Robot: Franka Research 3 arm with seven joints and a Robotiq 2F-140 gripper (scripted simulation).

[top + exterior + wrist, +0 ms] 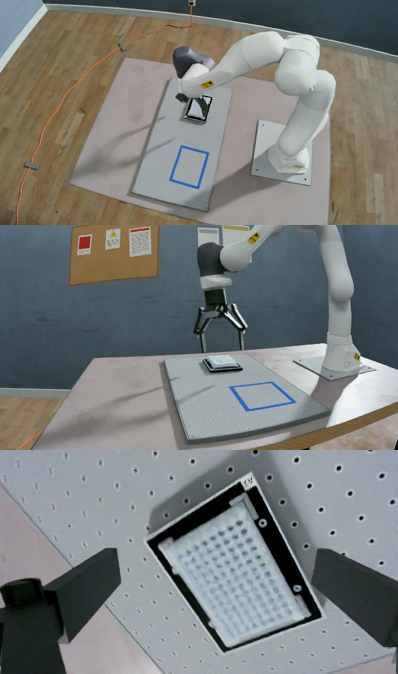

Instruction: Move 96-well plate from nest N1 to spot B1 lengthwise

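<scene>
The white 96-well plate (235,577) sits in the black plate nest (232,560) on the grey perforated board; it also shows in the top view (198,108) and the exterior view (222,360). My gripper (221,346) hangs open directly above the plate, fingers spread wide and clear of it, one on each side in the wrist view (230,595). The blue taped outline (189,166) lies on the near end of the board, also in the exterior view (261,395), with nothing inside it.
The grey perforated board (236,394) lies on a pinkish table top. The arm's base plate (282,153) stands to the right of the board. An orange cable (64,96) runs over the wooden floor at the left.
</scene>
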